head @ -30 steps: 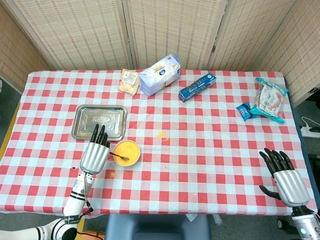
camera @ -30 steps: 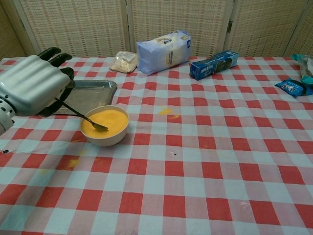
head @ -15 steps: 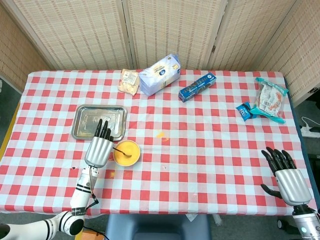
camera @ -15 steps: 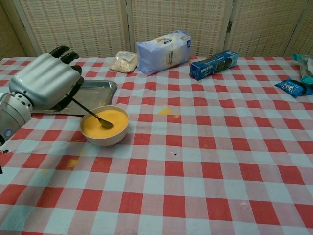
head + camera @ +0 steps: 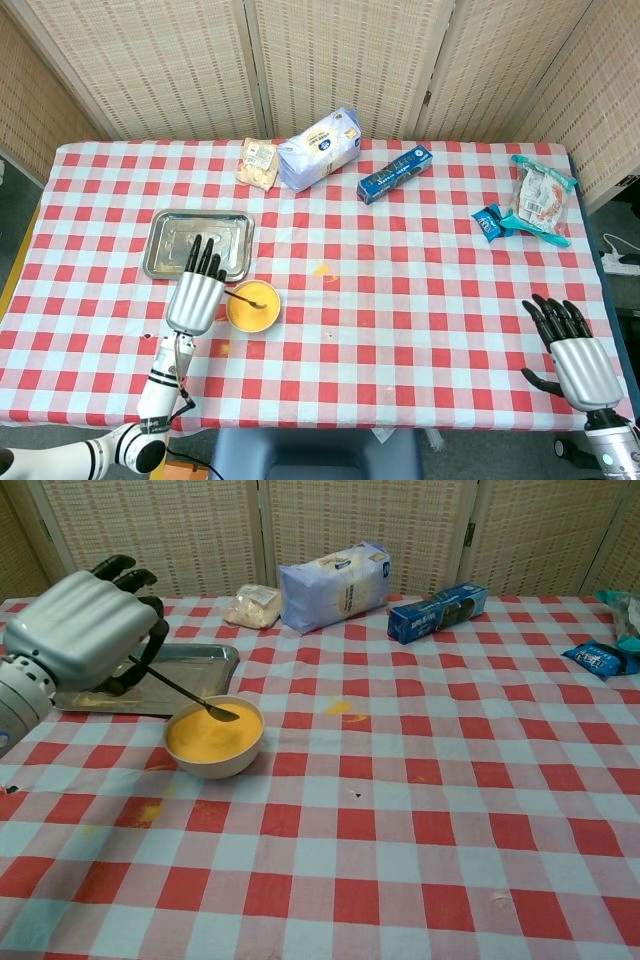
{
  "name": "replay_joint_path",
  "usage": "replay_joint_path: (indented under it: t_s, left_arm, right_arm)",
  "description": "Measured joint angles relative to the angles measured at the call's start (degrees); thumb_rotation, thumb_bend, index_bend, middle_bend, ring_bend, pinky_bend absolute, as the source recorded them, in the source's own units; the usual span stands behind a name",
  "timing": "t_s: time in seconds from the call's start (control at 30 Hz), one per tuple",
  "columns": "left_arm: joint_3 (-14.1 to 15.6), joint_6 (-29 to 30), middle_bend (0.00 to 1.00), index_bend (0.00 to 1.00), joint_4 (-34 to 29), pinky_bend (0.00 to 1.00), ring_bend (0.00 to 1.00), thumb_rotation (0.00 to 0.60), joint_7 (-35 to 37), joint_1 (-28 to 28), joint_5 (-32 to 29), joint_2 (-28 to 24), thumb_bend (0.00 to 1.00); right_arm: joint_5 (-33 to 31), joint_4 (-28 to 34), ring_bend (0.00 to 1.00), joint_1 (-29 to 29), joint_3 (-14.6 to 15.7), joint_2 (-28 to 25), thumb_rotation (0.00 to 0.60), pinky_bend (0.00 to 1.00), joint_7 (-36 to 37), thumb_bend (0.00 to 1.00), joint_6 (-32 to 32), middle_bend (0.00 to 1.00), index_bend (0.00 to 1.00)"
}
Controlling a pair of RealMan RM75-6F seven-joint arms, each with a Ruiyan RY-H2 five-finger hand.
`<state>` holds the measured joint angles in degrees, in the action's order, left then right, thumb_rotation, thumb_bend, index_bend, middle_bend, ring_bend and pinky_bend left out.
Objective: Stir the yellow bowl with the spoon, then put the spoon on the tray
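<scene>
holding the spoon by its handle, the left hand angles the tip into the yellow bowl, which suits stirring; the tray lies just behind the bowl, a short carry; the right hand hangs at the table's near right edge, fingers spread and empty.

Staged dining setup, checkered tablecloth, woven folding screens behind, grocery packets

The white bag and blue box seem printed, but nothing is legible
</scene>
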<state>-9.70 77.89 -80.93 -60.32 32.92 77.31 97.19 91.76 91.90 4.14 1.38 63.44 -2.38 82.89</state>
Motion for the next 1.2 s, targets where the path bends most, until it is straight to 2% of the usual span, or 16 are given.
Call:
replay_joint_path:
  t_s: [0.17, 0.6, 0.87, 1.2]
  left_arm:
    - [2.24, 0.59, 0.30, 0.82, -2.47, 0.00, 0.07, 0.600, -1.55, -1.11, 0.89, -0.96, 0.92]
    - [3.46, -0.03, 0.30, 0.82, -1.54, 0.00, 0.07, 0.600, -5.31, -1.27, 1.30, -0.30, 0.92]
    - [2.66, -1.73, 0.30, 0.82, 1.31, 0.00, 0.08, 0.600, -4.71, -0.48, 0.10, 0.89, 0.92]
    - [0.15, -2.93, 0.31, 0.82, 7.49, 0.00, 0.08, 0.600, -1.18, 1.25, -1.34, 3.63, 0.92]
  right_arm:
    - [0.90, 0.31, 0.00, -0.15, 0.31, -0.08, 0.600, 0.00, 0.04, 0.08, 0.55, 0.00, 0.00]
    - [1.63, 0.13, 0.00, -0.58, 0.46, -0.45, 0.600, 0.00, 0.87, 0.08, 1.65, 0.00, 0.00]
    - [0.96, -0.07, 0.00, -0.48, 0.26, -0.20, 0.600, 0.00, 0.47, 0.08, 1.11, 0.00, 0.00]
    - [-0.14, -0.17, 0.00, -0.39, -0.32, -0.16, 0.600, 0.00, 0.29, 0.08, 0.81, 0.00, 0.00]
